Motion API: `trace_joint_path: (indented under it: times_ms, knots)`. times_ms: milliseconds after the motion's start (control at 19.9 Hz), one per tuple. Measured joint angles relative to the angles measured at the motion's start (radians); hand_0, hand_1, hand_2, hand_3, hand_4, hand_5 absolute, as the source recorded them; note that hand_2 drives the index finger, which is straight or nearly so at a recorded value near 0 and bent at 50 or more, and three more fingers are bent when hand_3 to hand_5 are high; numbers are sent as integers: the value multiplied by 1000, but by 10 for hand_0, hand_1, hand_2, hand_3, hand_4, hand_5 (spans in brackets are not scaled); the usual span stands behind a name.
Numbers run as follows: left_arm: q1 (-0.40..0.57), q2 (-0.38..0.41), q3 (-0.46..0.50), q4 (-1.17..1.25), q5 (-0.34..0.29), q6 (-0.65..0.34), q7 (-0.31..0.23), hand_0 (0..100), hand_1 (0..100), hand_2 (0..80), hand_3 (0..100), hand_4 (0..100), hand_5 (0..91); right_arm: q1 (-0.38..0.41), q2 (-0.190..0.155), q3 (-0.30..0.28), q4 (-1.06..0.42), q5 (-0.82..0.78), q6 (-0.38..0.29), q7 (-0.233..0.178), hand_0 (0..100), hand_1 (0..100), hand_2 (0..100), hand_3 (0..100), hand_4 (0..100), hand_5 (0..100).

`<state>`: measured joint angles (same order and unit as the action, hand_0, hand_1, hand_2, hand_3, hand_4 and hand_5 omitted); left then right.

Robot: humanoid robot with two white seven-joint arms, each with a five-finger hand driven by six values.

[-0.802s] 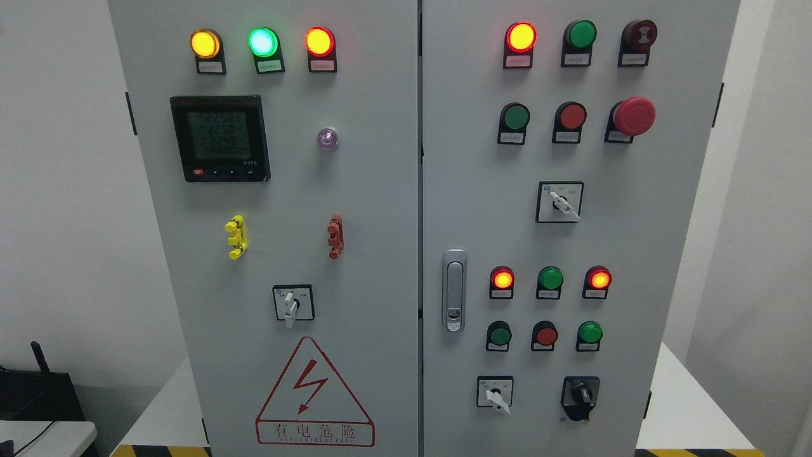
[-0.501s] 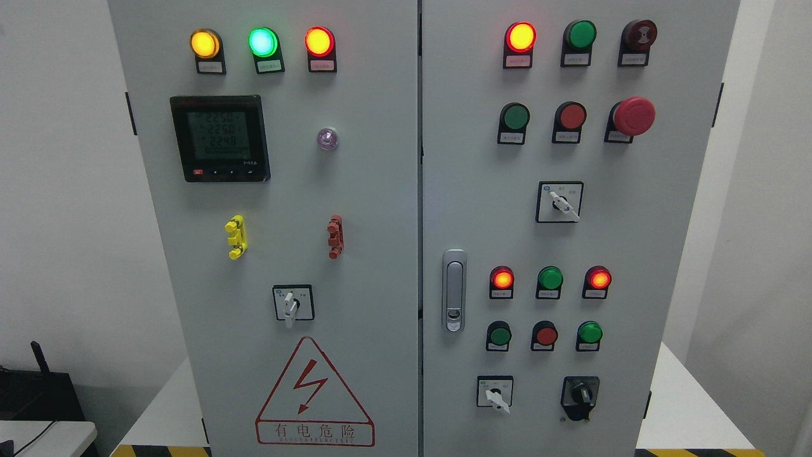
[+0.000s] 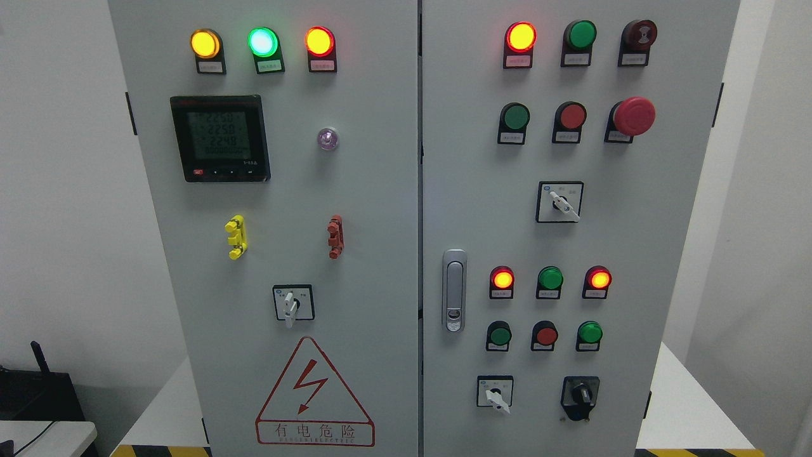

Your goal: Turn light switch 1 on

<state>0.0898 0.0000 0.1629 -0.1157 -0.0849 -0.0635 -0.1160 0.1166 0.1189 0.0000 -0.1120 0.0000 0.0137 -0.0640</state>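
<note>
A grey electrical cabinet [image 3: 380,209] with two doors fills the head view. The left door carries a lit yellow lamp [image 3: 205,43], a lit green lamp [image 3: 262,42] and a lit red lamp [image 3: 319,41], a digital meter [image 3: 220,138] and a white-handled rotary switch [image 3: 292,303]. On the right door are lamps, green and red push buttons [image 3: 515,117], a red mushroom stop button [image 3: 633,116] and rotary switches [image 3: 559,202] [image 3: 495,392] [image 3: 580,397]. I cannot tell which control is light switch 1. Neither of my hands shows.
A metal door latch [image 3: 453,291] sits on the right door's left edge. Yellow [image 3: 235,237] and red [image 3: 335,237] terminal clips stick out of the left door. A white platform [image 3: 688,406] flanks the cabinet base. Dark equipment [image 3: 35,390] sits at the lower left.
</note>
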Motion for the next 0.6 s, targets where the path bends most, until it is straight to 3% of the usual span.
trace_joint_path:
  times_ms: [301, 602]
  knots:
    - [39, 0, 26, -70, 2, -2, 16, 383, 78, 0, 0, 0, 0, 0, 0, 0, 0, 0, 0, 0, 120, 389, 0, 0, 0, 0]
    - [97, 0, 134, -199, -2, -19, 17, 385, 88, 0, 0, 22, 0, 0, 0, 0, 0, 0, 0, 0, 120, 389, 0, 0, 0, 0]
